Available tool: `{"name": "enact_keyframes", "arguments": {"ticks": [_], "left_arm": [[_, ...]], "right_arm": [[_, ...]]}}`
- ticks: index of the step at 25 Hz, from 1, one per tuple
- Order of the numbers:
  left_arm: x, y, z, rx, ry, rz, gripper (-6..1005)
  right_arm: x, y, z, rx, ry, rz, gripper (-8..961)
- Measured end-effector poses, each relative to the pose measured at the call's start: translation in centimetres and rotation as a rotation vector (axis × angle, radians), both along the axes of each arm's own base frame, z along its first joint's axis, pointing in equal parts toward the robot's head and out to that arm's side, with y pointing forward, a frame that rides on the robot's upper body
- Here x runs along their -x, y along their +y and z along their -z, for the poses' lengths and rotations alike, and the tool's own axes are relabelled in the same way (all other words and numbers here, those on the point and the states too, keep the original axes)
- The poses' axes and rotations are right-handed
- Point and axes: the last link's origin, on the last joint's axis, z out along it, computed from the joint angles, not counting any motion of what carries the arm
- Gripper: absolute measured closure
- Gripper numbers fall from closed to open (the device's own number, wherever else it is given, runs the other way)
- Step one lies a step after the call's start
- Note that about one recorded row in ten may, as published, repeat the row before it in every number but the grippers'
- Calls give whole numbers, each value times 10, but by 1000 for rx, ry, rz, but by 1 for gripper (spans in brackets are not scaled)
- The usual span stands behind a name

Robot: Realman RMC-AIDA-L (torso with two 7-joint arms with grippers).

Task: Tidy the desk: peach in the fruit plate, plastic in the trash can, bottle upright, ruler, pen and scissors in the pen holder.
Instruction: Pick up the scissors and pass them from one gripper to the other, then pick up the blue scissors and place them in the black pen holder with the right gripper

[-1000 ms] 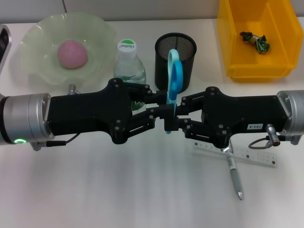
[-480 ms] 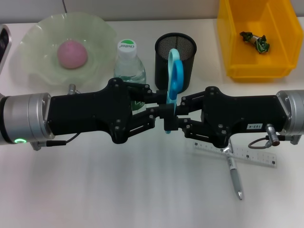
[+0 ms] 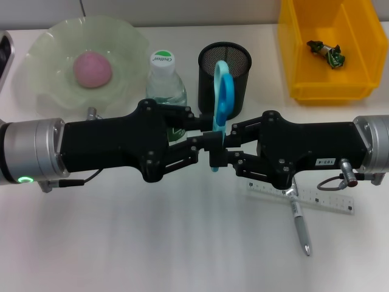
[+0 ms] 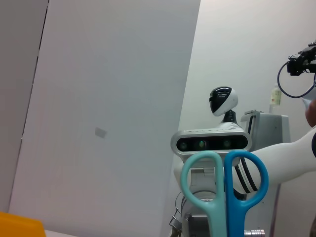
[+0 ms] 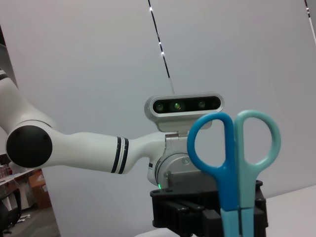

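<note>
Above the white desk (image 3: 152, 243), we see our left gripper (image 3: 203, 143) and right gripper (image 3: 226, 149) both clamped on the upright blue-handled scissors (image 3: 222, 97) before the black mesh pen holder (image 3: 225, 67).

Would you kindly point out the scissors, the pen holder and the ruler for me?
scissors (image 3: 223, 97), head view, on the blue handle loops.
pen holder (image 3: 242, 67), head view, on its black mesh wall at the rim.
ruler (image 3: 325, 199), head view, on the clear strip right of the pen.
</note>
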Motion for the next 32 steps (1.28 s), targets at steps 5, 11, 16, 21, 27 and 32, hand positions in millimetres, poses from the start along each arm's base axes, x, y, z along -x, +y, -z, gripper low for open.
{"name": "enact_keyframes", "arguments": {"ticks": [5,11,16,21,27,32], "left_arm": [[1,0,0,-8,-7,-10,681],[1,0,0,-8,-8,-11,518],[1,-1,-1,-5,-11,-8,365],[5,-2,-2,-9,-10,-21,365],[11,-4,-5,-28,-13,-45,365],[13,-4,-6,-34,-15,-54,365]], "right_arm": [[0,0,0,0,2,1,751],[-1,1,0,-7,-4,8,751],[-3,1,0,-11,-5,15,752],[-9,2,-3,-55,-4,35,751],[-24,15,-22,-209,-2,125,750],[-36,39,-36,-374,18,277,748]]}}
